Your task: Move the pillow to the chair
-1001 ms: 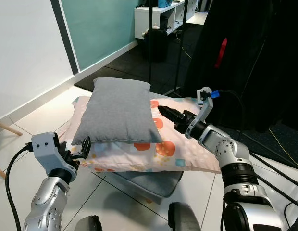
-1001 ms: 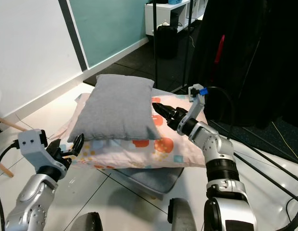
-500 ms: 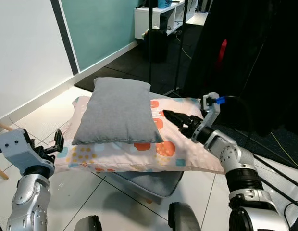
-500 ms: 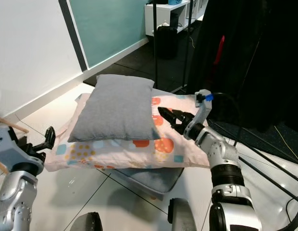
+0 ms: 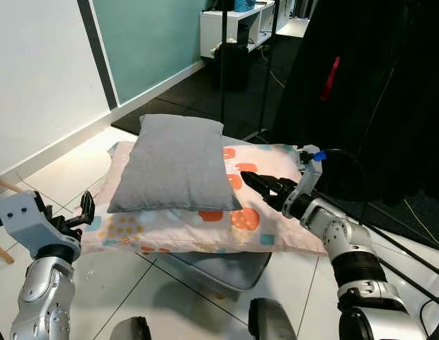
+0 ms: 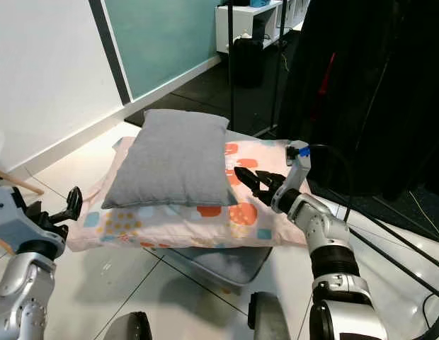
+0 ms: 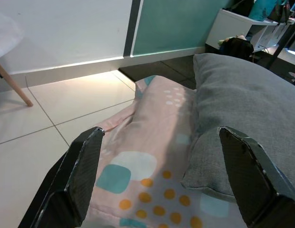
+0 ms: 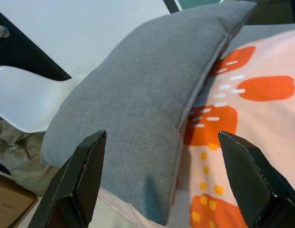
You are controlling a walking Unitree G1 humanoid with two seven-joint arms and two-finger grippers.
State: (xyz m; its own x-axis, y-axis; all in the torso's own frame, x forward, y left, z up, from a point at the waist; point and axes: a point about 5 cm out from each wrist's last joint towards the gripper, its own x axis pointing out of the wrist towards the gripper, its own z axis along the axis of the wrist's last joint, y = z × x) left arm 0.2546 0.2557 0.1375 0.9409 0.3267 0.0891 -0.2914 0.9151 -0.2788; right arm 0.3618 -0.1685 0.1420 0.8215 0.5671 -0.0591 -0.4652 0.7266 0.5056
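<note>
White tile floor (image 5: 78, 152), teal wall behind. Grey pillow (image 5: 173, 163) atop patterned pillow (image 5: 265, 212), over grey cushion (image 5: 219, 269). Left gripper (image 5: 83, 211) spread wide, near patterned pillow's corner, touching nothing. Right gripper (image 5: 253, 183) parted, over patterned pillow, just beside grey pillow's edge. White chair (image 8: 24, 99) beyond.

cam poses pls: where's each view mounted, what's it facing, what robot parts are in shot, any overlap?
Left and right eye views: on the head, looking down at the grey pillow on the patterned pillow; both arms show.
Left wrist view: along the open left gripper toward both pillows.
Right wrist view: along the open right gripper; white chair behind.
Shared: both pillows.
</note>
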